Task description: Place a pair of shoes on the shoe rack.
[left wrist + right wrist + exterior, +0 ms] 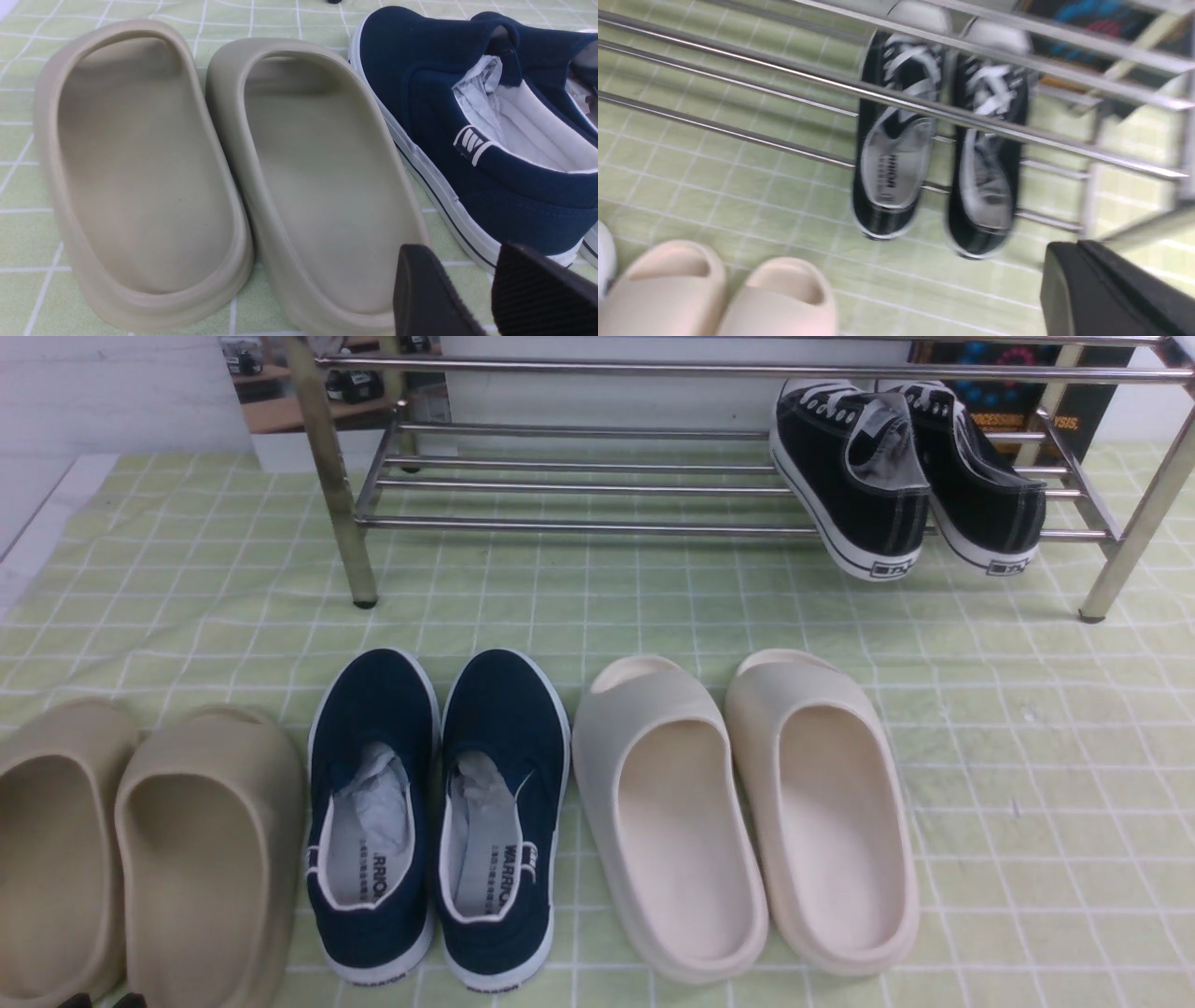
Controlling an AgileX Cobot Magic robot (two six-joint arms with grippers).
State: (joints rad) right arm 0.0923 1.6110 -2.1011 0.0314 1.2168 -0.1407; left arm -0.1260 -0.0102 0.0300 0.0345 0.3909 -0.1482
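Observation:
The two black sneakers rest side by side at the right end of the chrome shoe rack's lower shelf, toes to the back, heels hanging over the front bar. In the right wrist view they show blurred under the rack's bars. My right gripper is shut and empty, above the cloth in front of the rack's right end. My left gripper is open and empty, low between a tan slide and a navy shoe; its tips just show in the front view.
On the green checked cloth in front of the rack stand a row of shoes: tan slides at the left, navy slip-ons, and cream slides. The rack's legs stand on the cloth.

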